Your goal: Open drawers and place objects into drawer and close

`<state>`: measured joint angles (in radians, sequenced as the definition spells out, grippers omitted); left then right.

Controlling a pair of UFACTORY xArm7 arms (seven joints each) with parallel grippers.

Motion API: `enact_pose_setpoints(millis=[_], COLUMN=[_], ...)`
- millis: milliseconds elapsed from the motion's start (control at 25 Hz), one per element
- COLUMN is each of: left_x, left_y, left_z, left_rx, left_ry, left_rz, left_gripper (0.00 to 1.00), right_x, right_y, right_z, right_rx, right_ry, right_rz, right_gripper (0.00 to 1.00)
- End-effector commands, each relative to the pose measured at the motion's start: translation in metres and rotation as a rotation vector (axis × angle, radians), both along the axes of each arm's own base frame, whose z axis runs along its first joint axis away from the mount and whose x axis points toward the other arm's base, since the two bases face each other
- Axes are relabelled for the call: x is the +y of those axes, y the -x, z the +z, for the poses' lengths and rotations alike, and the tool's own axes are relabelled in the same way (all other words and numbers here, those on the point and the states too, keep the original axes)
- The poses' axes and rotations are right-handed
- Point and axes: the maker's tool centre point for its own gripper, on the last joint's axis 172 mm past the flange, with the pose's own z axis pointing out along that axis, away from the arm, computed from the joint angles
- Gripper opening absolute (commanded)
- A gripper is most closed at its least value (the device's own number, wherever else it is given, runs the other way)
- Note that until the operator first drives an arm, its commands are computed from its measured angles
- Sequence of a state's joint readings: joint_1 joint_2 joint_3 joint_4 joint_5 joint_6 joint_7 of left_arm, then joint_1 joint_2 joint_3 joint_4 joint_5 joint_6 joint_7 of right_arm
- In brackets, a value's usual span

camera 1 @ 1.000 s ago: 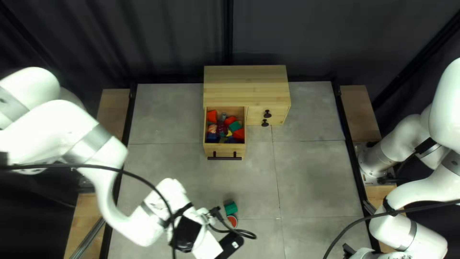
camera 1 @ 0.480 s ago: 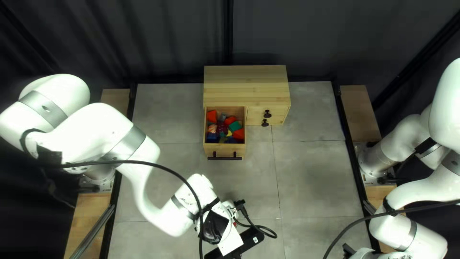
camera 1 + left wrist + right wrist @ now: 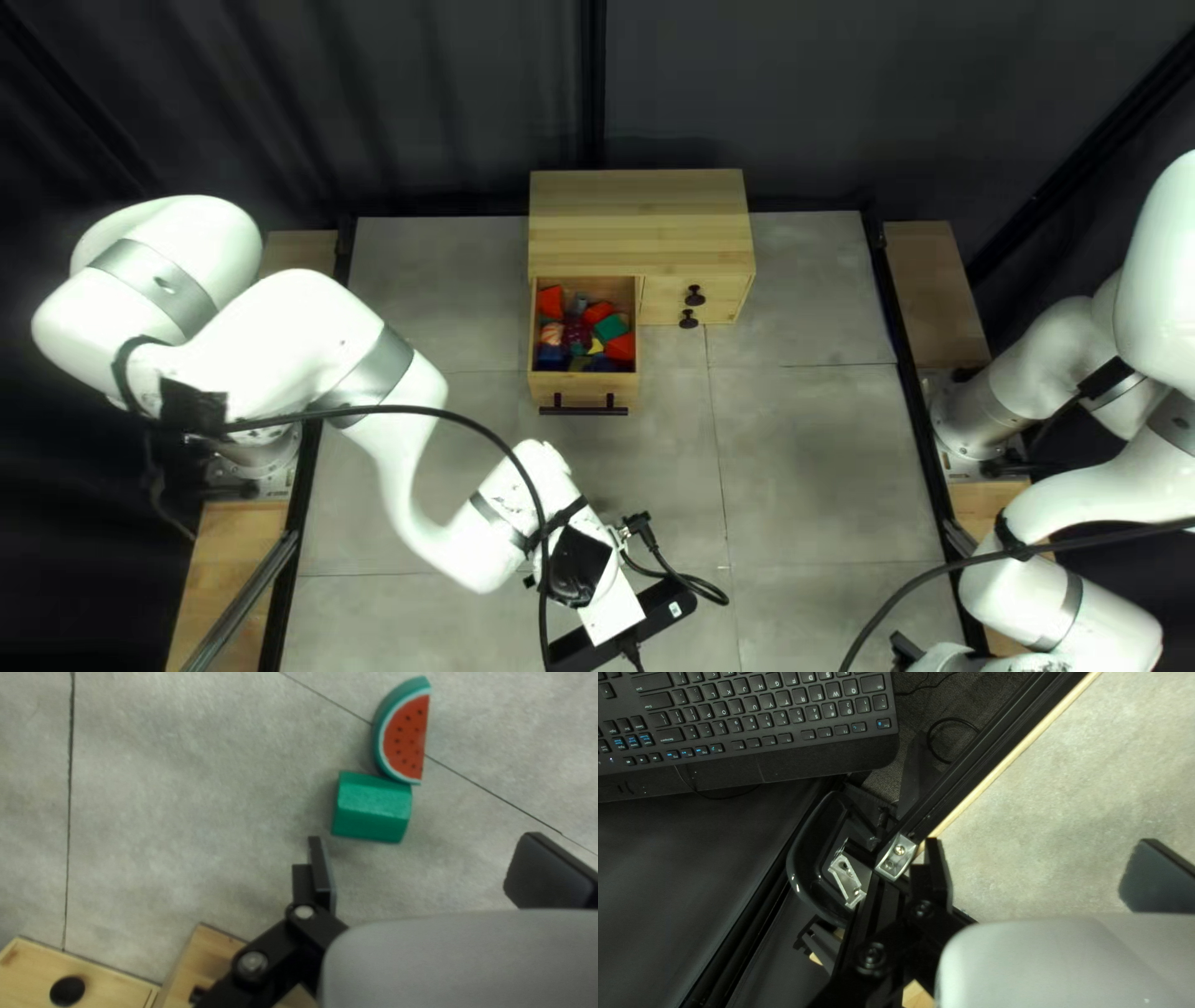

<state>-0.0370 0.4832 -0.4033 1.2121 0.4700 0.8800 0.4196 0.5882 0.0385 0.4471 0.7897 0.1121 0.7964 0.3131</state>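
A gray worktop (image 3: 809, 461), crossed by thin dark seams, stretches before a dark curtain (image 3: 423, 112), with wooden strips along its sides. At the far edge stands a pale wooden cabinet (image 3: 635, 224), its left drawer (image 3: 585, 386) pulled out toward the near edge, brightly colored pieces (image 3: 581, 334) heaped inside. A black keyboard (image 3: 759, 722) lies past the worktop's edge in the right wrist view.

On the worktop, a green block (image 3: 374, 807) lies ahead of the left end effector (image 3: 613, 606), closer to the finger on the cabinet's side, its slightly longer axis running roughly parallel to a line from one finger to the other. A toy watermelon slice (image 3: 405, 740) rests red face up at the block's far side from the end effector, its long axis pointing away from the block and its curved rind facing the same side as that nearer finger. The left end effector is released, fingers spread apart. The right end effector (image 3: 906, 647), also released, is poised above the worktop's border.
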Motion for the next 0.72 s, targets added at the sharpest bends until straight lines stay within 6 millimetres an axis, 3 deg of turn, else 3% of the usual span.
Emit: enact_pose_setpoints(millis=[40,280,360,400,440,480,720], left_x=[0.003,0.005,0.004,0.004,0.003,0.003,0.004], left_y=[-0.005,-0.007,-0.007,-0.006,-0.006,-0.005,0.003], left_z=[-0.014,-0.022,-0.023,-0.024,-0.024,-0.024,-0.009], left_rx=[0.030,0.072,0.077,0.077,0.078,0.079,0.078], left_ry=[0.018,0.053,0.060,0.062,0.064,0.065,0.062], left_rz=[-0.038,-0.102,-0.113,-0.116,-0.118,-0.121,-0.123], left_gripper=[1.00,1.00,0.95,0.27,0.27,0.00,0.00], right_x=[0.000,0.000,0.000,0.000,0.000,0.000,0.000], right_y=[0.000,0.000,0.000,0.000,0.000,0.000,0.000], right_z=[0.000,0.000,0.000,0.000,0.000,0.000,0.000], right_rx=[0.000,0.000,0.000,0.000,0.000,0.000,0.000], right_ry=[0.000,0.000,0.000,0.000,0.000,0.000,0.000], right_rz=[0.000,0.000,0.000,0.000,0.000,0.000,0.000], right_gripper=[1.00,1.00,1.00,1.00,1.00,1.00,1.00])
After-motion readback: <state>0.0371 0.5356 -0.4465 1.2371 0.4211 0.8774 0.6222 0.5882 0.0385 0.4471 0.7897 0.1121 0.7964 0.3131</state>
